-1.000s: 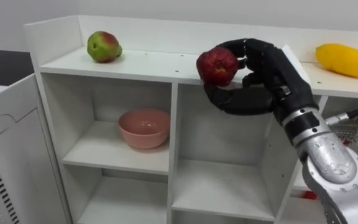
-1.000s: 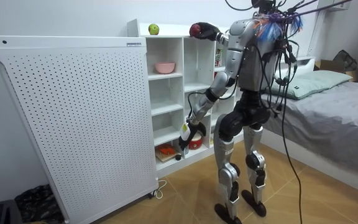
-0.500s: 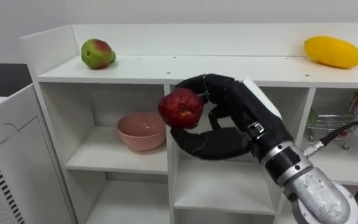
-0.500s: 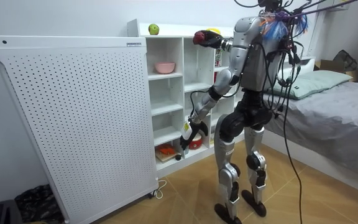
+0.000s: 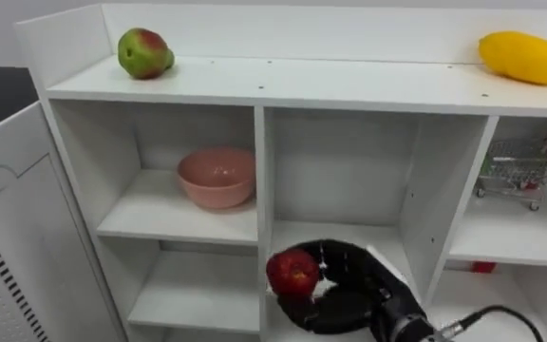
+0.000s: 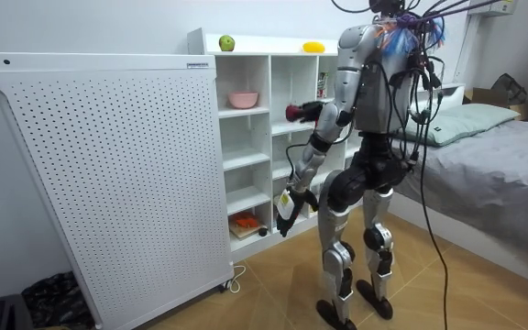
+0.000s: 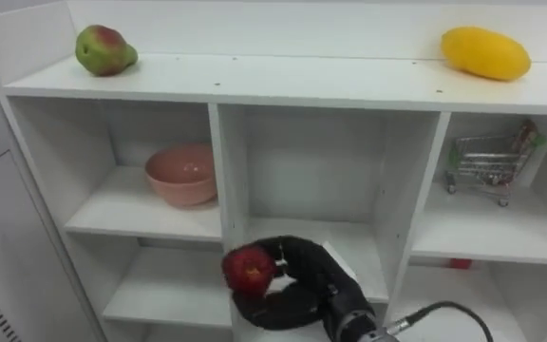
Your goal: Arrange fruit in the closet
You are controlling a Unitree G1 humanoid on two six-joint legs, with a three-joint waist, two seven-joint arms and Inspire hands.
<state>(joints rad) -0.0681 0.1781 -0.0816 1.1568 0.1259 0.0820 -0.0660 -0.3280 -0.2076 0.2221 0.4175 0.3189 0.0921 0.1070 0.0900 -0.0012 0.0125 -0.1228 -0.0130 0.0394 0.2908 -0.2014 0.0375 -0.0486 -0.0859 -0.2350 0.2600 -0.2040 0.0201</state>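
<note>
At the white closet (image 5: 349, 81), the red apple (image 5: 292, 273) is clasped in the curled right hand (image 5: 354, 285) before the middle column, not yet shelved, while a green pear (image 5: 143, 53) and a yellow mango (image 5: 525, 57) lie on top and the left hand (image 6: 285, 203) hangs low.

- Above and behind the fingers (image 5: 345, 258), we find the middle compartment (image 5: 335, 166) bare and open.
- Up-left of them, past the divider (image 5: 262, 171), a pink bowl (image 5: 216, 177) occupies that shelf.
- Up-right, a small cart (image 5: 518, 169) blocks its compartment.
</note>
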